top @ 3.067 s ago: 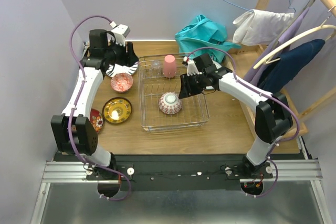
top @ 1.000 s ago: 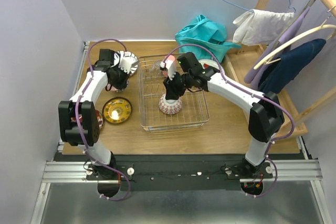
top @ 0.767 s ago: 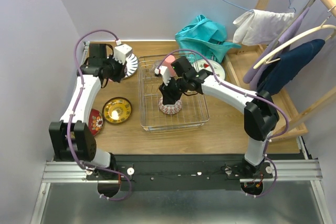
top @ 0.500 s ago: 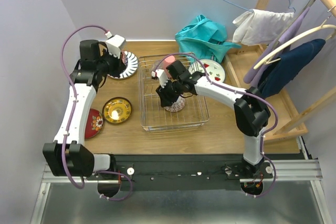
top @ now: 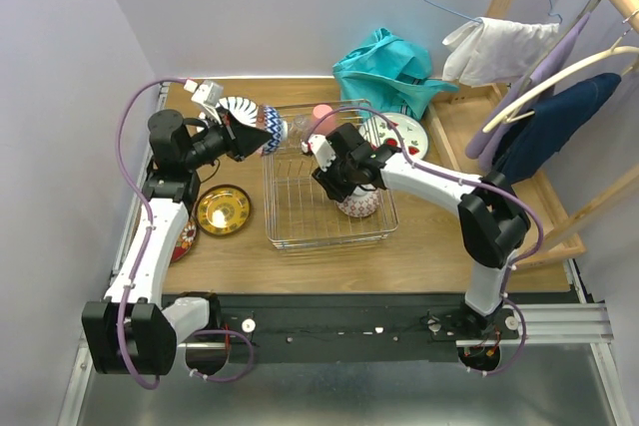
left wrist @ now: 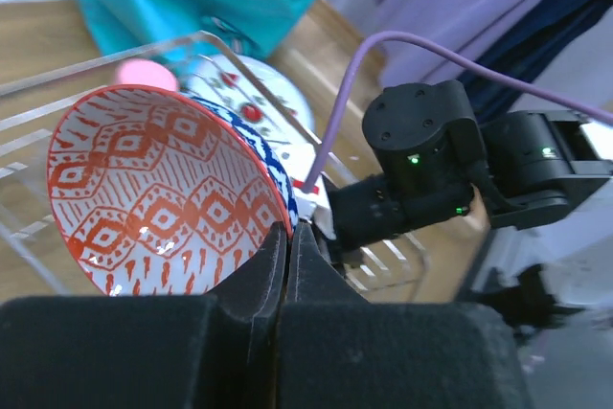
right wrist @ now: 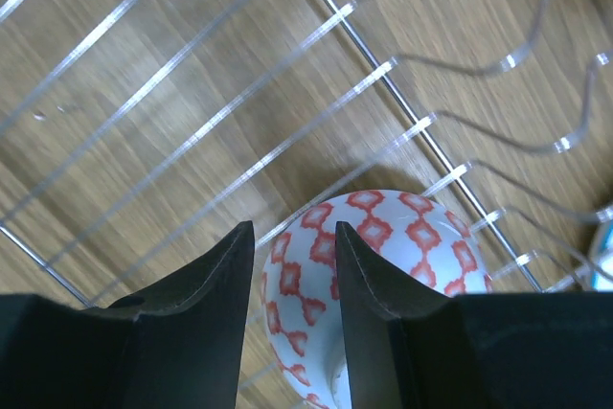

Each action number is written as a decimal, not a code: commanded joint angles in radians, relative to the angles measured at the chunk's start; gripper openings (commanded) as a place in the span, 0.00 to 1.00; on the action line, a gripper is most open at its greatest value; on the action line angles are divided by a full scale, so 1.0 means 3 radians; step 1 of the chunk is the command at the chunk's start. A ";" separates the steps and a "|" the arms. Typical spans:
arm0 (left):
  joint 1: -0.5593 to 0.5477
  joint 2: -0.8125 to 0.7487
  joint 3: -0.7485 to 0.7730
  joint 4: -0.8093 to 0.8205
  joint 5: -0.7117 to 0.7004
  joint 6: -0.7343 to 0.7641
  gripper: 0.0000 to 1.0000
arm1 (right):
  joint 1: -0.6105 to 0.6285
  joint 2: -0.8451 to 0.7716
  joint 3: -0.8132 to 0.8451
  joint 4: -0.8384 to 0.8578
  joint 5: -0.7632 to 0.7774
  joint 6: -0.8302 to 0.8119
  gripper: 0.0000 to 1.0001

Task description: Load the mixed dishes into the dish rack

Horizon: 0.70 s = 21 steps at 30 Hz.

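My left gripper [top: 260, 135] [left wrist: 289, 227] is shut on the rim of a red-patterned bowl [top: 273, 134] [left wrist: 163, 189] with a blue outside, held on edge in the air at the dish rack's [top: 329, 241] back left corner. Inside the rack, my right gripper [top: 346, 190] [right wrist: 294, 232] is part open over the foot of an upturned red-diamond bowl [top: 359, 207] [right wrist: 383, 256]. A pink cup [top: 321, 112] stands at the rack's back. On the table lie the dark-striped plate [top: 237, 107], gold saucer [top: 222, 210], red saucer [top: 184, 238] and fruit-marked white plate [top: 401, 133].
A teal cloth [top: 384, 67] is heaped behind the rack. A wooden clothes frame [top: 519, 97] with hangers and garments stands at the right. The left wall runs close beside the left arm.
The left gripper has lifted the bowl off the table and swung it right toward the rack. The right gripper has shifted the upturned bowl to the right inside the rack.
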 commanded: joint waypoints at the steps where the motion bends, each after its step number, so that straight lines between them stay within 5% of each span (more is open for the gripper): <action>1: -0.0080 -0.0012 -0.0177 0.1029 0.0380 -0.0921 0.00 | -0.0040 -0.0250 -0.0228 0.0018 0.0454 -0.0147 0.47; 7: -0.0188 0.0167 -0.0356 0.1398 0.0411 -0.1223 0.00 | -0.0137 -0.0470 -0.0167 -0.0074 0.0364 -0.0101 0.45; 12: -0.0499 0.0289 -0.0341 0.1030 0.0068 -0.1290 0.00 | -0.0147 -0.0746 0.0186 -0.0181 0.0010 0.0042 0.45; 16: -0.0689 0.0336 -0.0386 0.0861 -0.0207 -0.1341 0.00 | -0.0147 -0.0914 0.0350 -0.0161 0.0173 0.0068 0.47; 21: -0.0857 0.0474 -0.0657 0.1275 -0.0290 -0.1540 0.00 | -0.0147 -0.0976 0.0401 -0.0146 0.0403 0.0027 0.48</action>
